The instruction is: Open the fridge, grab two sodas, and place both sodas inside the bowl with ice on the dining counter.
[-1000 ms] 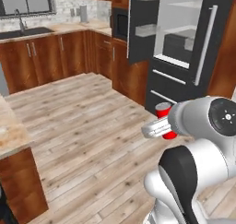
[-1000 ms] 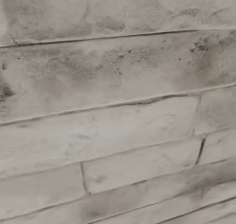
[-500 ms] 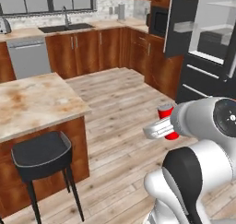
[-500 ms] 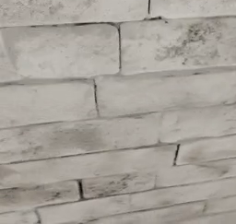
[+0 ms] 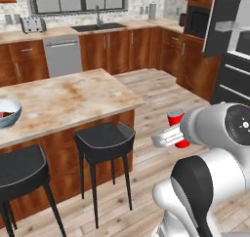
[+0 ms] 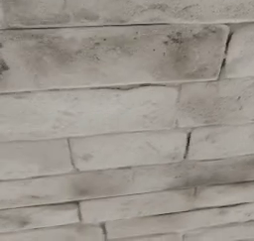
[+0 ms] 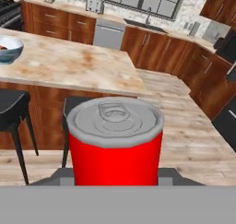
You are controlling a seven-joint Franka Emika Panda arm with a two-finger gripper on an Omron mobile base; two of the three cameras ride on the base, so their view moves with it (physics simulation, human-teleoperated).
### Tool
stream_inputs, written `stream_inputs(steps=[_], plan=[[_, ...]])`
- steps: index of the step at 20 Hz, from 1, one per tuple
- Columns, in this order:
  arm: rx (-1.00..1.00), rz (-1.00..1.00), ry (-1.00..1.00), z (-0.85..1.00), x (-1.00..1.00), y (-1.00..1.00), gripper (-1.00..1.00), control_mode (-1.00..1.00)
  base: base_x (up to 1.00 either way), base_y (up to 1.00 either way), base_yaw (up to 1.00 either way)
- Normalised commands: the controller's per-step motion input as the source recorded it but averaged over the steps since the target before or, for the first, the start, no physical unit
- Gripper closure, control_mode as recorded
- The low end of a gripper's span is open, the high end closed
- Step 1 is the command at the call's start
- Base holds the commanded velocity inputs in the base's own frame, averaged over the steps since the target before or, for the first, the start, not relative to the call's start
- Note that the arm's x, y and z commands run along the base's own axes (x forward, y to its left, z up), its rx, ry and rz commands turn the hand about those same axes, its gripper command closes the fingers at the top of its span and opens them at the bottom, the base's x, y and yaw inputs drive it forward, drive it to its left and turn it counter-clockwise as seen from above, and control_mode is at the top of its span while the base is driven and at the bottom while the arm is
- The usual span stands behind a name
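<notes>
My gripper (image 5: 170,133) is shut on a plain bright red soda can (image 5: 176,121), held upright over the wood floor to the right of the dining counter (image 5: 73,97). In the hand view the can (image 7: 115,144) stands close up with its grey pull-tab top showing, and it hides most of the fingers. The pale blue-white bowl (image 5: 10,119) sits at the counter's far left, with something dark and red inside; it appears as the bowl (image 7: 13,55) at the upper left of the hand view. The dark grey fridge (image 5: 233,72) stands at the right edge with a door (image 5: 218,21) swung open.
Two black stools (image 5: 103,136) (image 5: 20,170) stand along the counter's near side. A wall counter with sink (image 5: 100,27), dishwasher (image 5: 62,55) and toaster runs along the back. A black microwave (image 5: 197,20) sits beside the fridge. A grey brick wall (image 6: 127,114) is close on the right.
The base has turned, so the whole left base picture has swung from the fridge to the dining counter and bowl. The red can stays in the gripper's hold.
</notes>
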Motion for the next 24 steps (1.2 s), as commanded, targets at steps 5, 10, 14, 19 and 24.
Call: stream_inputs(steps=[5,10,14,19,24], plan=[[0.0,0.0,0.0,0.0,0.0,0.0,1.0,1.0,0.07,1.0,0.07],[0.0,0.0,0.0,0.0,0.0,0.0,1.0,1.0,0.51,0.98,0.15],[0.0,0.0,0.0,0.0,0.0,0.0,1.0,1.0,0.73,0.55,0.3],[0.0,0.0,0.0,0.0,0.0,0.0,1.0,1.0,0.78,0.3,0.3],[0.0,0.0,0.0,0.0,0.0,0.0,1.0,1.0,0.8,0.25,0.3]])
